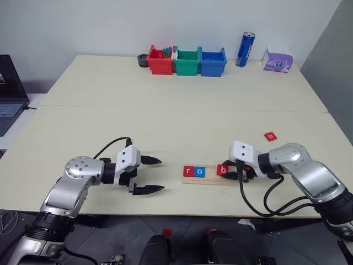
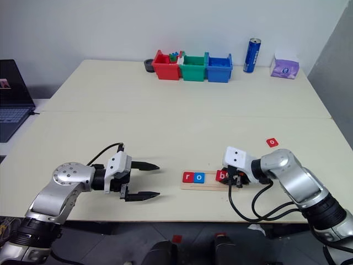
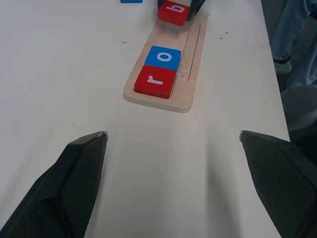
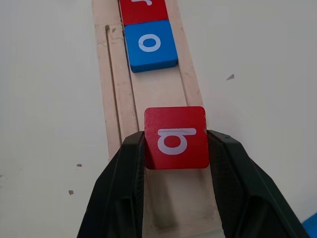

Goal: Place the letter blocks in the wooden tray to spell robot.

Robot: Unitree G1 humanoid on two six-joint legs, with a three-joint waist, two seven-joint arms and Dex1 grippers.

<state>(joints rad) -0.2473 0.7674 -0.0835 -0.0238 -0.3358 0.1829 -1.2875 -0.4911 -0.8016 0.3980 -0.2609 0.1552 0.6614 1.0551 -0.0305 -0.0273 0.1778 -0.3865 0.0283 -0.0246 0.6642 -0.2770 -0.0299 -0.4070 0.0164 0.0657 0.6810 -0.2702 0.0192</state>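
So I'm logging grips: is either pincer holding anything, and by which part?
The right pincer holds the red b block by its two opposite side edges, over the wooden tray. The left pincer is open and holds nothing.

Five letter blocks (image 1: 194,171), one wooden tray (image 1: 209,181), three bins (image 1: 187,62), one can (image 1: 245,49).

We see a red "r" block (image 1: 188,171), a blue "o" block (image 1: 200,171) and a red "b" block (image 4: 176,137), all lettered white, the first two on the pale wooden tray (image 3: 195,59) and the third held above it. Far off stand a red bin (image 1: 159,62), a green bin (image 1: 187,62) and a blue bin (image 1: 212,62); a red block (image 1: 269,136) to the right seems to read "o".
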